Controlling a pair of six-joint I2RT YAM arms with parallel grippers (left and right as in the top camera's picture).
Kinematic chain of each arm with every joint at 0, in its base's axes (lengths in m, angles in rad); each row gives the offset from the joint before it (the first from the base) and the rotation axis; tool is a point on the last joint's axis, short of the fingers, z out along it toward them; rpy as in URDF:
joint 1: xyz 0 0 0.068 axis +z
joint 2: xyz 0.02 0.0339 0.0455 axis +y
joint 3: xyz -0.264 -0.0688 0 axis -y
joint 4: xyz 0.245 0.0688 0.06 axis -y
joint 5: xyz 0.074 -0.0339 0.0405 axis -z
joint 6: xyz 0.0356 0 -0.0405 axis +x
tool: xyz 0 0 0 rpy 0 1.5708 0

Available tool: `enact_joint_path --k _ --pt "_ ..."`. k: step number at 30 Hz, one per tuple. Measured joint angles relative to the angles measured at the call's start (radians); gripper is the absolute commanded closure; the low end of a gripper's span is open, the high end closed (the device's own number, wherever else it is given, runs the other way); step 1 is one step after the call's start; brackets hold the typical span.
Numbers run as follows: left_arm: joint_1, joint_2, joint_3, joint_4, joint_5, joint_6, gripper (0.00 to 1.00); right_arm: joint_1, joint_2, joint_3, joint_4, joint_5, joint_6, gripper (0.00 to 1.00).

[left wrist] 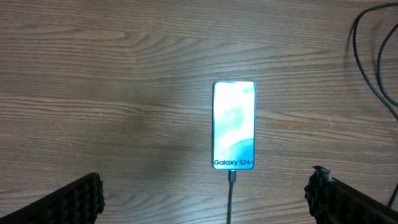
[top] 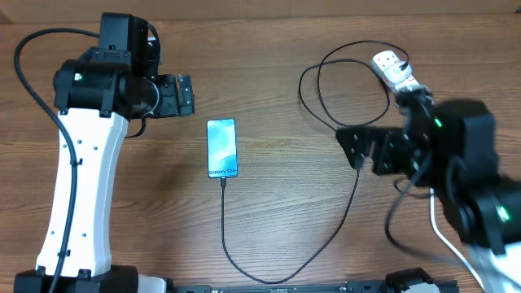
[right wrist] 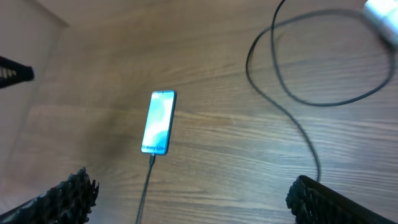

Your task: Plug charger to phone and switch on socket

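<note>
The phone (top: 222, 148) lies flat mid-table with its light-blue screen lit and its "Galaxy" end toward the front. The charger's black cable (top: 225, 228) has its tip in that end of the phone. It runs forward, curves right and loops back to a white plug at the socket (top: 392, 68), which my right arm partly hides. My left gripper (top: 186, 94) is open and empty, left of and behind the phone. My right gripper (top: 356, 146) is open and empty beside the cable loop. The left wrist view shows the phone (left wrist: 234, 124) and connector (left wrist: 231, 177). The right wrist view shows the phone (right wrist: 159, 122).
The thick white cord (top: 446, 242) trails toward the front right under my right arm. The cable loop (right wrist: 292, 93) lies on the wood between the phone and the socket. The blurred white plug (right wrist: 380, 12) shows at the top right of the right wrist view.
</note>
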Motion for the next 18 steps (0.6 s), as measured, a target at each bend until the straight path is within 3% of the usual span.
enact_joint_path --k 8,18 --pt "0.000 0.006 0.001 0.000 0.000 0.000 0.00 0.000 -0.184 0.003 -0.037 0.076 0.001 0.00" --pt "0.000 0.006 0.001 0.000 0.000 0.000 0.01 0.000 -0.180 0.003 -0.065 0.100 0.001 0.00"
